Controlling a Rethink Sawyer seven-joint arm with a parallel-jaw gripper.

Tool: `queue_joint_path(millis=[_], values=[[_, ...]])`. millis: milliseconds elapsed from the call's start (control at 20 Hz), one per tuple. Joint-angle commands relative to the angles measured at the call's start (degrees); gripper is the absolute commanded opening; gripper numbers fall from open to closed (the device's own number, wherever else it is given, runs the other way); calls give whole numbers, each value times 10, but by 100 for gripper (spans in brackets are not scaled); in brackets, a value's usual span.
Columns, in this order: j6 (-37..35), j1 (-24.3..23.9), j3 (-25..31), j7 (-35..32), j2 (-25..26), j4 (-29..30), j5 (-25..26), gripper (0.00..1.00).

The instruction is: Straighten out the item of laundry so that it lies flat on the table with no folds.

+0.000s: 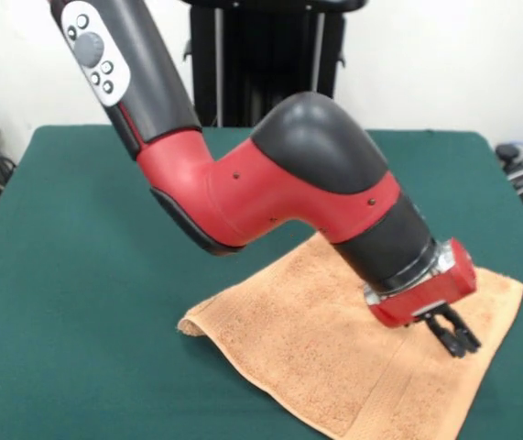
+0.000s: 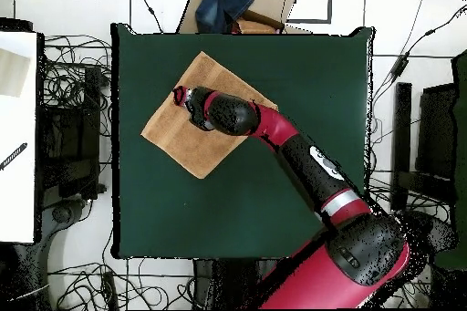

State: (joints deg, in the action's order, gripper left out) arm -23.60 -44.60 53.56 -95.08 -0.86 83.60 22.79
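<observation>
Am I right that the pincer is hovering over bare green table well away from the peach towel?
Not quite: the front view shows the pincer over the towel itself, near one end, not over the bare table. The towel is peach and the table green, as you said.

No readable text, label, brand, number or sign in either view. Button pad [image 1: 94,50] on arm at 11 o'clock in front view: a large grey knob and small round buttons with dark symbols.
</observation>
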Motion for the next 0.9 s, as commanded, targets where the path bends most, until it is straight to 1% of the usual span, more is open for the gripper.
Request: queue_joint_path(millis=[50,350,900], values=[[-76,-12,-46,61,3,-13,11,0],[-92,-27,-39,57,-16,8,10,0],[-99,-42,-31,65,-8,13,16,0]])
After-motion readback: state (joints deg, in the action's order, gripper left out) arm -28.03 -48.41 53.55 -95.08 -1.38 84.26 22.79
